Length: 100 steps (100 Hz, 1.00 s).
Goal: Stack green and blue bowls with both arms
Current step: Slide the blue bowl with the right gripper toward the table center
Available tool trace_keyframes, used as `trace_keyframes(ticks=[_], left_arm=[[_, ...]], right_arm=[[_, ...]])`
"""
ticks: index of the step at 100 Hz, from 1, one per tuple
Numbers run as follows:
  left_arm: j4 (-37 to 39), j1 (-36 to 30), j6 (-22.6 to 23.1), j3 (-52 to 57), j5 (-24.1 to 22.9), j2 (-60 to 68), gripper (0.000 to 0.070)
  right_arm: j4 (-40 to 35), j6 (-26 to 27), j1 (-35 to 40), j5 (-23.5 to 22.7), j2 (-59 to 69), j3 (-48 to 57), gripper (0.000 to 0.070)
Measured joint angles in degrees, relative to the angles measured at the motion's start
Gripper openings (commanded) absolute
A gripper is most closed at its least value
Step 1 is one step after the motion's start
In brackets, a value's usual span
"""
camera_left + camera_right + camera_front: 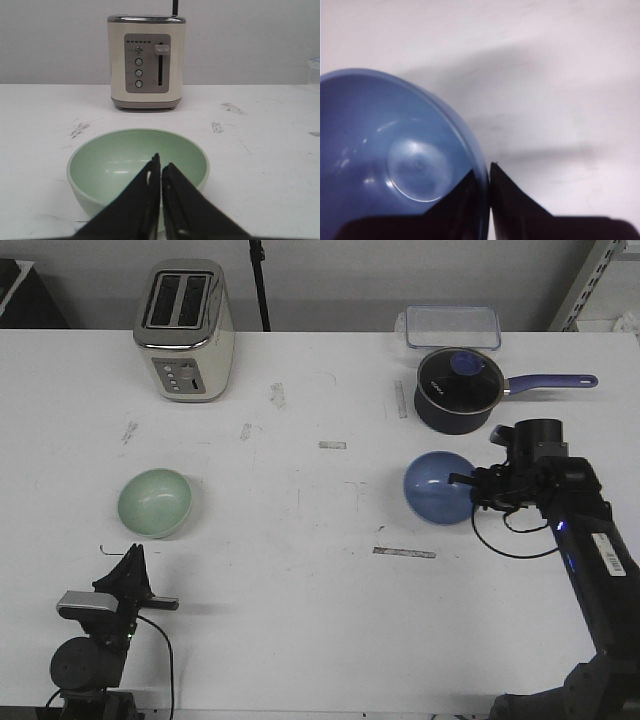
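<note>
- The blue bowl (437, 488) is held at its rim by the right gripper (476, 487), near the dark saucepan (456, 390), and appears tilted; whether it is clear of the table (320, 580) cannot be told.
- In the right wrist view one finger is seen inside the rim and one outside, the blue bowl (395, 160) wall pinched between them, so the gripper is nearly closed on it, presumably for carrying it to the other bowl.
- The green bowl (155, 503) is left upright on the table, in front of the toaster (185, 330).
- The left gripper (161, 172) is seen closed and empty, its tips together just short of the green bowl (137, 162).
</note>
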Motion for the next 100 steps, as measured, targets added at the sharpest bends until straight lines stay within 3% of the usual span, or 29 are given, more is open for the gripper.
trace_keyframes(ticks=[26,52,71,100], left_arm=[[0.00,0.00,0.00,0.00,-0.02,0.00,0.0001],[-0.02,0.00,0.00,0.00,-0.02,0.00,0.0002],[0.00,0.00,0.00,0.00,-0.02,0.00,0.0001],[0.00,0.00,0.00,0.00,0.00,0.00,0.0001]], right_arm=[[6.12,9.42,15.28,0.26,0.57,0.00,0.0007],[9.09,17.62,26.77,4.09,5.49,0.00,0.0007],[9.77,20.26,30.10,7.56,8.63,0.00,0.0007],[11.74,21.77,30.18,9.20,9.20,0.00,0.0007]])
